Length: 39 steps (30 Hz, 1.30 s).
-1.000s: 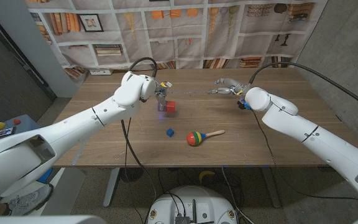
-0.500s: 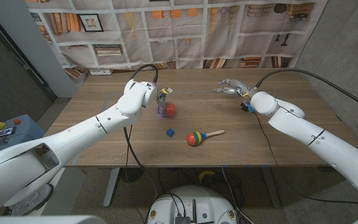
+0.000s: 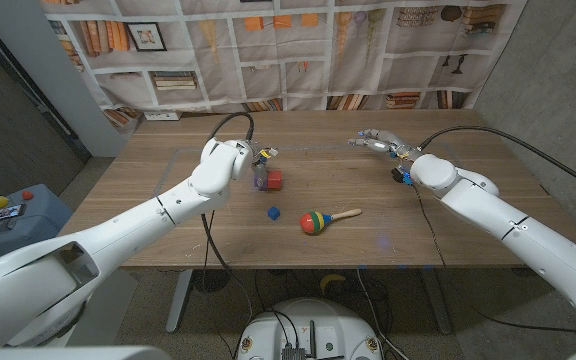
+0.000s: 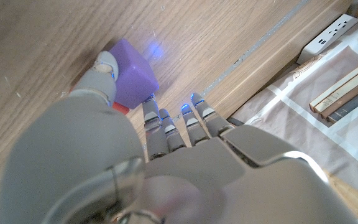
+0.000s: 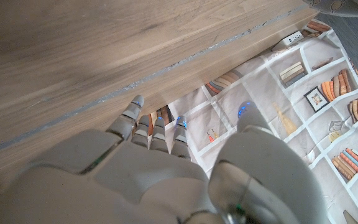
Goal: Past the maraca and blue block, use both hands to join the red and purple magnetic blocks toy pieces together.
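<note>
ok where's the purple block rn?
Head view: the purple block sits left of table centre, right beside the red block, under the left hand, beyond the blue block. In the left wrist view, the thumb touches it.

Head camera high over table (image 3: 168,225), wrist cameras close, inverted

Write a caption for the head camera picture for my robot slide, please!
Left hand at the joined red block and purple block; right hand open above the table's far side.

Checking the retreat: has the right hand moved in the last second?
Yes. The right hand shifted slightly outward to the right.
</note>
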Available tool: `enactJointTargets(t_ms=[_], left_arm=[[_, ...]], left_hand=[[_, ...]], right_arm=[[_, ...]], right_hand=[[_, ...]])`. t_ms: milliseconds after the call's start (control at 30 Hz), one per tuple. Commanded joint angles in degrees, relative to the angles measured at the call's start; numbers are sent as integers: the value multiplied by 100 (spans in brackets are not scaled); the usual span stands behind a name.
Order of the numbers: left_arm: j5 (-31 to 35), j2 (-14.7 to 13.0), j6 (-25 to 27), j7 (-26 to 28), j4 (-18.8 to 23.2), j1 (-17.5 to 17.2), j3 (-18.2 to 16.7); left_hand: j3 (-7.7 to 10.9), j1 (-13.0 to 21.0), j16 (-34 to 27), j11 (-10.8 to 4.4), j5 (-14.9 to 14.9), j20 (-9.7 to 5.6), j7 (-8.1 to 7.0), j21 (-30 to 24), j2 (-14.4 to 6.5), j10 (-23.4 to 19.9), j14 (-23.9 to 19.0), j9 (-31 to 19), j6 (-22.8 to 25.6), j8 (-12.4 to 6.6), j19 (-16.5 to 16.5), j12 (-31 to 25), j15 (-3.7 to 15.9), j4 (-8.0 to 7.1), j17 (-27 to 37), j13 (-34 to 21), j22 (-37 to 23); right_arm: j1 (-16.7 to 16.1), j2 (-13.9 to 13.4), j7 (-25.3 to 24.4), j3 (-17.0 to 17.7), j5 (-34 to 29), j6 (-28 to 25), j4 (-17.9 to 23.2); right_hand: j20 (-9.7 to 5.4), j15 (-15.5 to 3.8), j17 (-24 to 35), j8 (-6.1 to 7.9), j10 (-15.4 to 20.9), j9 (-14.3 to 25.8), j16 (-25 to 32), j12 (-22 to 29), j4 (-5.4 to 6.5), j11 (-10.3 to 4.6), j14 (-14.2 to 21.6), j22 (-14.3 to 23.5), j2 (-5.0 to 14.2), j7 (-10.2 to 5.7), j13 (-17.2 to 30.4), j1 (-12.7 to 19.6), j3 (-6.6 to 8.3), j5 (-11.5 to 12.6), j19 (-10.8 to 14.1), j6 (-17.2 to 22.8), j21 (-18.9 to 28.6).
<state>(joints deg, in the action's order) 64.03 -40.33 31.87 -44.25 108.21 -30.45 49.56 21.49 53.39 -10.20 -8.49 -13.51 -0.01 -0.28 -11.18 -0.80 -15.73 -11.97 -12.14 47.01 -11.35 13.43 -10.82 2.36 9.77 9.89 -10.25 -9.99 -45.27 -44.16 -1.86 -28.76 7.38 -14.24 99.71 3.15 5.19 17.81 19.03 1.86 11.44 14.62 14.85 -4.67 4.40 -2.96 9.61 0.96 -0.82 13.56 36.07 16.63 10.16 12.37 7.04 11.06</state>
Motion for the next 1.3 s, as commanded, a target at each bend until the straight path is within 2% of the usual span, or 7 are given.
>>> enactJointTargets(t_ms=[33, 267, 333, 467, 733, 1100, 1300], left_arm=[[41, 31, 92, 127, -5, -170, -70], [-8, 6, 134, 122, 46, -215, -127], [-51, -2, 135, 114, 60, -222, -150], [-102, -17, 147, 63, 84, -214, -167], [-285, -74, 155, -82, 162, -187, -223], [-464, -174, 124, -292, 265, -104, -240], [-604, -244, 215, -296, 353, -130, -351]], left_hand=[[-8, 0, -26, 0, -12, -16, -374, -24, -72, 35, -12, -20, 293, 36, -12, -6, 260, -46, 5, -22, -27], [-85, -123, -24, 28, 16, -9, -367, -20, -32, 95, 5, -8, -28, 116, -31, 0, 263, -78, 8, -23, -27], [-113, -166, -20, 79, 29, -4, -387, -16, -22, 180, 27, 1, -221, 140, -47, 19, 240, -80, 9, -24, -27], [-154, -230, -10, 96, 50, 1, -340, -10, 0, 261, 77, 11, -457, 158, -74, 28, 231, -86, 10, -26, -27], [-219, -329, 19, 142, 98, 34, -385, 14, 49, 457, 252, 34, -859, 165, -174, 44, 123, -84, 13, -31, -27], [-315, -496, 28, 291, 181, 98, -236, 48, 139, 752, 511, 76, -1364, 161, -384, 47, 31, -94, 18, -36, -22], [-408, -687, 34, 334, 260, 91, -212, 57, 223, 957, 716, 106, -1688, 169, -518, 48, -34, -130, 22, -37, -18]], right_arm=[[-126, 47, -207, 127, 503, 619, -352], [-152, 44, -322, 121, 566, 596, -331], [-155, 37, -345, 115, 571, 585, -320], [-154, 22, -372, 100, 575, 586, -311], [-165, 38, -453, 96, 619, 554, -305], [-217, 34, -555, 120, 661, 575, -290], [-220, 29, -525, 126, 703, 639, -323]], right_hand=[[-79, -44, 6, -21, 49, -11, -7, 7, 19, -25, 22, 0, 24, -3, -12, -79, -24, -15, 13, 62, -2], [-110, -79, -9, -39, 118, -31, 0, 10, 16, -50, 67, -2, 53, -26, -39, -126, -36, -13, 40, 139, -1], [-122, -83, -13, -46, 127, -35, -1, 8, 14, -59, 71, -2, 59, -32, -44, -134, -37, -12, 39, 148, -3], [-135, -88, -20, -58, 141, -42, -3, 2, 10, -67, 79, -2, 78, -42, -56, -150, -38, -10, 46, 175, -4], [-128, -78, -36, -94, 163, -53, -6, -12, -12, -61, 101, -3, 105, -42, -77, -165, -37, -5, 67, 194, -4], [-142, -86, -58, -142, 198, -63, -13, -27, -50, -67, 125, -4, 136, -56, -102, -169, -31, 1, 86, 216, -8], [-142, -84, -67, -163, 201, -66, -19, -39, -66, -60, 126, -4, 147, -68, -112, -174, -31, 1, 88, 226, -11]])
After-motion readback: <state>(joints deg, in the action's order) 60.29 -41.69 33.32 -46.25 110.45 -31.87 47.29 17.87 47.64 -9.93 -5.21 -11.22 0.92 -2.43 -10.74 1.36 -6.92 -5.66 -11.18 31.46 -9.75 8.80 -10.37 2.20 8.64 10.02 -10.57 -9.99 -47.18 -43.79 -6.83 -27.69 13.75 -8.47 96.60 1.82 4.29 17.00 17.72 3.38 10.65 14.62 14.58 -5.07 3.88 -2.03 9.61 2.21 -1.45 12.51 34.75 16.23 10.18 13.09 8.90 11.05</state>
